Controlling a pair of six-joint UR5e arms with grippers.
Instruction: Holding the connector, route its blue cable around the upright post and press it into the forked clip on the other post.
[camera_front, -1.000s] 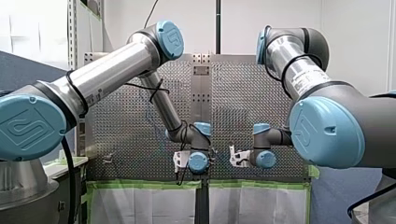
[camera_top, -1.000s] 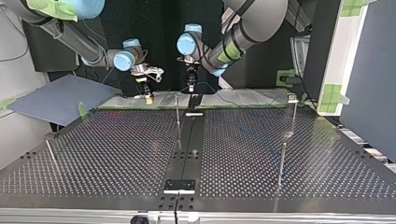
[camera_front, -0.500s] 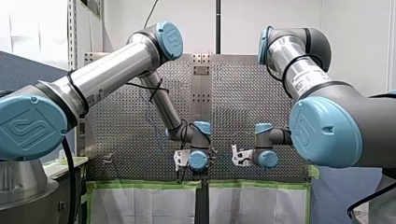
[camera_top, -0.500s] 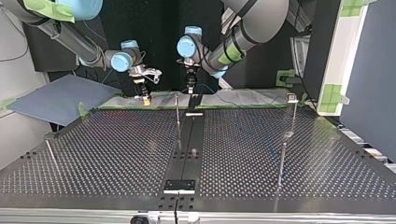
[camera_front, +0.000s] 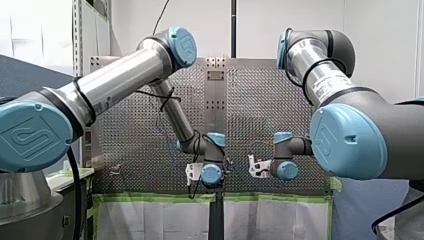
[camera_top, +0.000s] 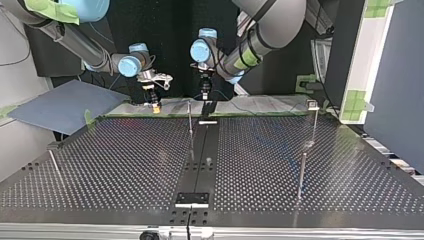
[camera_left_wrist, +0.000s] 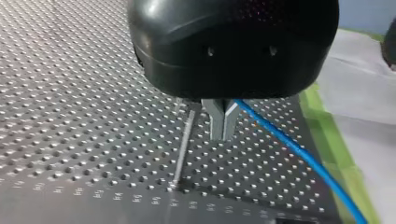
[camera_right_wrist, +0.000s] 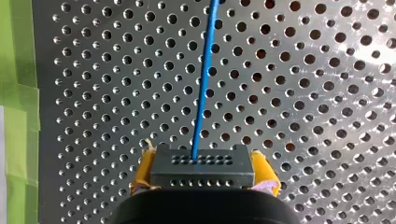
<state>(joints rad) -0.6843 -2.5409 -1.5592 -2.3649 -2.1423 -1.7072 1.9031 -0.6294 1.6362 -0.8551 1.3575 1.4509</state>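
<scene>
My right gripper (camera_right_wrist: 203, 176) clamps the connector (camera_right_wrist: 202, 161); its cable (camera_right_wrist: 204, 84) runs ahead over the table (camera_right_wrist: 303, 116). My left gripper (camera_left_wrist: 223, 128) is closed tight with the cable alongside. Whether it pinches the cable is hidden. A post (camera_left_wrist: 183, 144) stands just beside.

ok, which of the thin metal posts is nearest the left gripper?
The centre thin metal post, standing by the black middle strip, its top just beside my left gripper. The others stand off toward the table's sides.

Nothing legible: the label (camera_front: 327, 84) on my right arm (camera_front: 306, 56) blurs.
</scene>
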